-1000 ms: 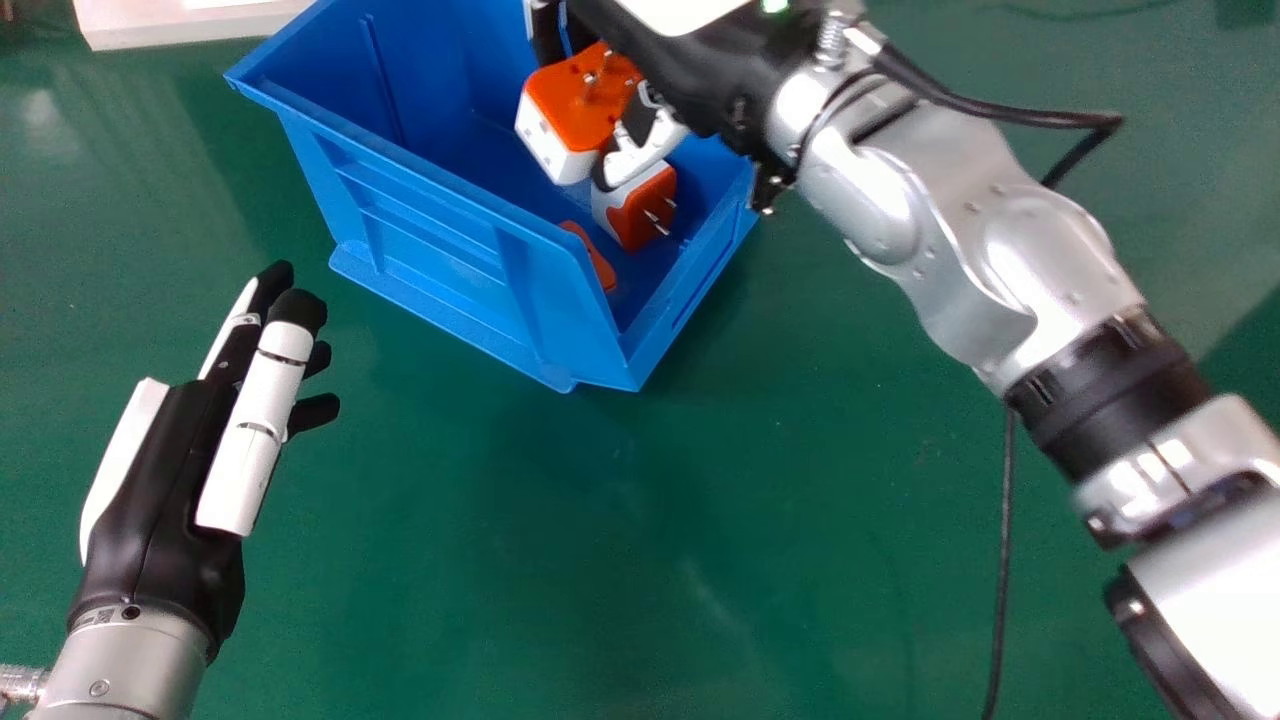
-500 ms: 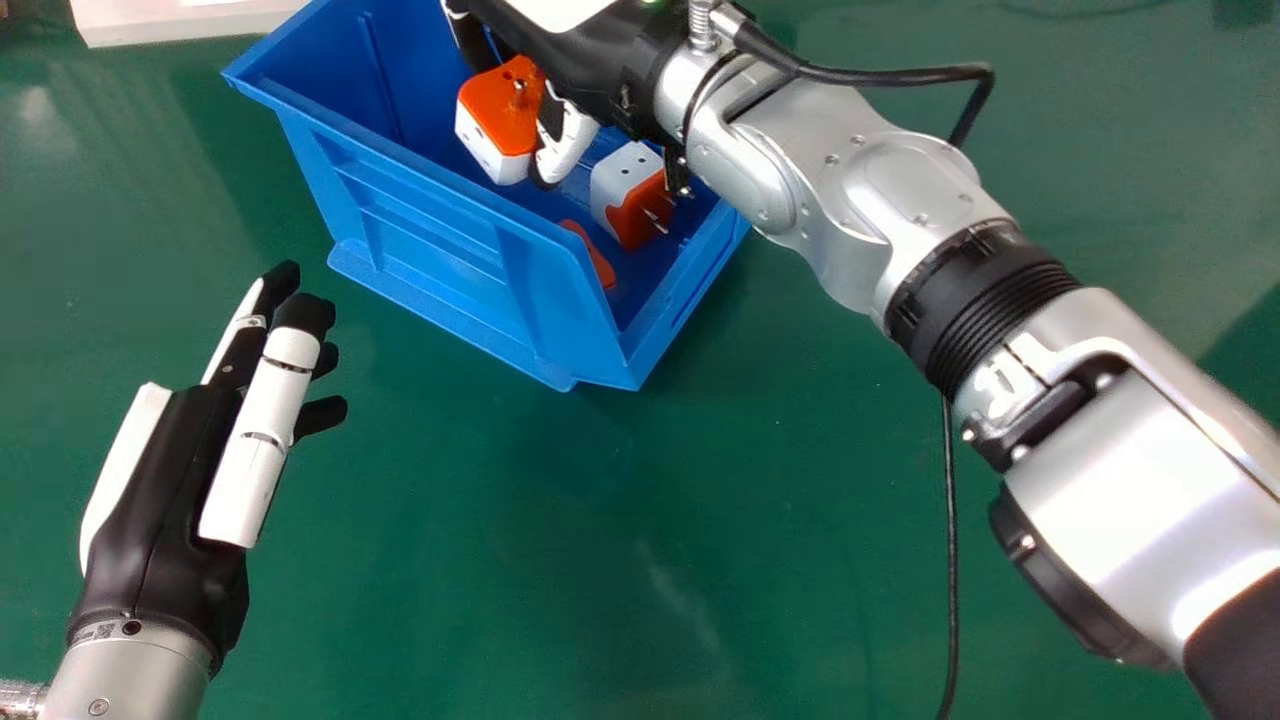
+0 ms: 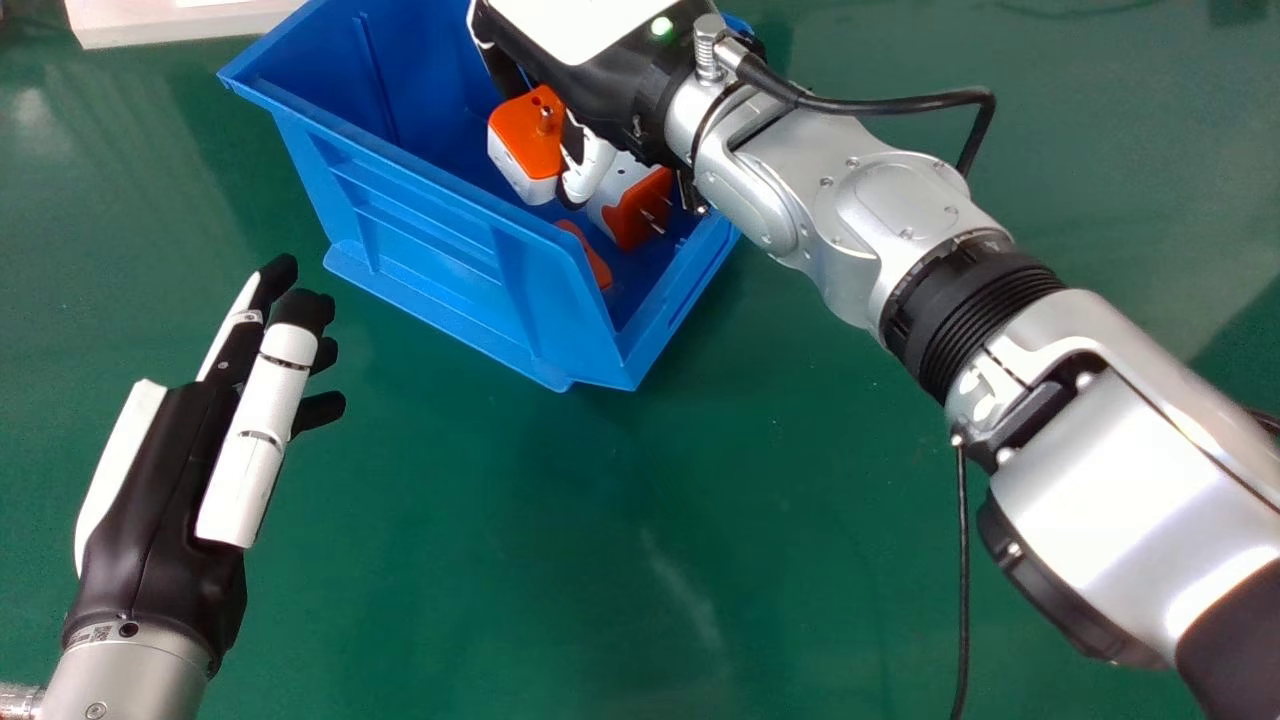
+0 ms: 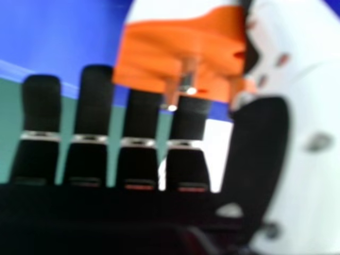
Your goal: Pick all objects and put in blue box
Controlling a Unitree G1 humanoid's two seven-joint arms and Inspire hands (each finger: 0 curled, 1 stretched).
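At the head view's far left, the left hand [image 3: 160, 500], black and white, is held out over the smooth green surface [image 3: 600, 550] with its fingers straight and open. Above it in that view lies the edge of one pale slab [image 3: 110, 28]. Right of these stands one blue box [image 3: 430, 235], ribbed and hard-sided, apparently plastic. Three orange things show in the head view: over the box's interior, a blocky orange-and-white plug adapter [image 3: 530, 135]; inside the box, a smooth orange piece [image 3: 588, 255] partly hidden by the wall; and right of that, a second adapter [image 3: 640, 212] with bright prongs. The first is pinched between the fingers and thumb of the right hand [image 3: 600, 90]; the right hand view reveals its underlying round metal pins [image 4: 188, 79], at least two, though blur leaves a third uncertain. Farther right hangs one thin black cable [image 3: 963, 600].
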